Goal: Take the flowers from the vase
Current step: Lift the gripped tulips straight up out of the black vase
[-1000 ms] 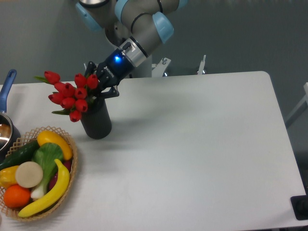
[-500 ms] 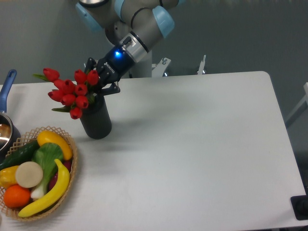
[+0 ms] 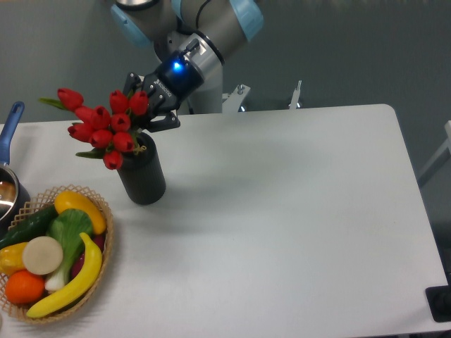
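Observation:
The flowers [image 3: 102,127], a bunch of red tulip buds with green leaves, stand out above and to the left of the mouth of the black vase [image 3: 142,176] on the left of the white table. My gripper [image 3: 149,116] comes in from the upper right and is shut on the flowers' stems just above the vase mouth. The bunch is raised, with its lower stems hidden in the vase and behind the fingers. The vase stands upright.
A wicker basket [image 3: 106,243] of fruit and vegetables sits at the front left, close to the vase. A pot with a blue handle [image 3: 10,127] is at the far left edge. A black object [image 3: 440,304] sits at the front right corner.
My gripper has moved up with the flowers in it. The bunch has risen higher out of the vase. The vase has stayed in place.

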Motion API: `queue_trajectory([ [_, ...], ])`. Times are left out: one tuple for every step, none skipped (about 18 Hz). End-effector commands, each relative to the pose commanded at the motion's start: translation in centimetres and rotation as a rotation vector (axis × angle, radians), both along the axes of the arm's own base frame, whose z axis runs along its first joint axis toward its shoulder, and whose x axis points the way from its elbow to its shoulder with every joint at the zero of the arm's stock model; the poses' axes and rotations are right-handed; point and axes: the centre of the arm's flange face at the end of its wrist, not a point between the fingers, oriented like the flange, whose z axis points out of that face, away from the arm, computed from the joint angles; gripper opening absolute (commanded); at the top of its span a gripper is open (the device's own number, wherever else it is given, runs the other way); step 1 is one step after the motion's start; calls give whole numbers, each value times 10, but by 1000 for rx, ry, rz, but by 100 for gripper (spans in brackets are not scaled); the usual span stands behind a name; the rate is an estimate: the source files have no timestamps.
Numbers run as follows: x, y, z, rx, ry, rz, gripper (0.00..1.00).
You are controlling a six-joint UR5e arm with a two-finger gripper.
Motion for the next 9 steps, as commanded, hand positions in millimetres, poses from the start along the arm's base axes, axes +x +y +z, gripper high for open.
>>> queue_trajectory([
  [2, -1, 5, 5, -2, 2, 0],
  [4, -2, 9, 7, -1, 4, 0],
  [4, -2, 13, 19, -3, 1, 0],
  [6, -2, 18, 38, -11, -7, 0],
  [7, -2, 23, 52, -18, -10, 0],
  [7, -2, 31, 58, -25, -8, 0],
  [6, -1, 40, 57, -34, -3, 0],
  [5, 0, 48, 57, -38, 2, 0],
  [2, 1, 56, 59, -41, 7, 0],
])
